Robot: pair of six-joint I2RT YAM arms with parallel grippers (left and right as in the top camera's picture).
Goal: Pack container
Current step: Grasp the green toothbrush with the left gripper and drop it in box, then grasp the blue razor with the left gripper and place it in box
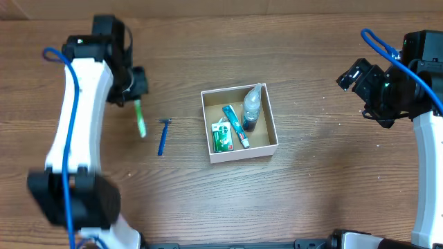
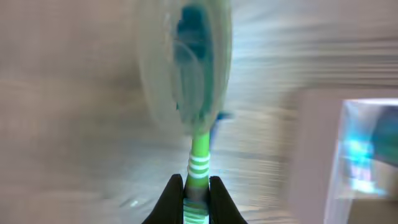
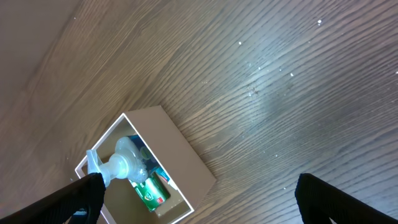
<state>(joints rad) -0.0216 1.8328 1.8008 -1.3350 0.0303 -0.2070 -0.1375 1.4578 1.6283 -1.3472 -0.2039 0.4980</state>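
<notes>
The container [image 1: 271, 122], a white box with a brown inside, stands mid-table and holds a clear bottle [image 1: 252, 106], a toothpaste tube [image 1: 235, 126] and a green packet [image 1: 221, 137]. My left gripper [image 1: 137, 93] is shut on a green toothbrush [image 1: 140, 117], held left of the box; in the left wrist view the jaws [image 2: 196, 190] clamp its striped handle [image 2: 199, 163] and the picture is blurred. A blue razor [image 1: 163, 135] lies between toothbrush and box. My right gripper [image 1: 365, 86] is open and empty, far right of the box, which shows in its view [image 3: 186, 155].
The table is dark wood [image 1: 311, 194]. The left arm's white link [image 1: 79, 117] runs down the left side and the right arm [image 1: 426, 145] stands at the right edge.
</notes>
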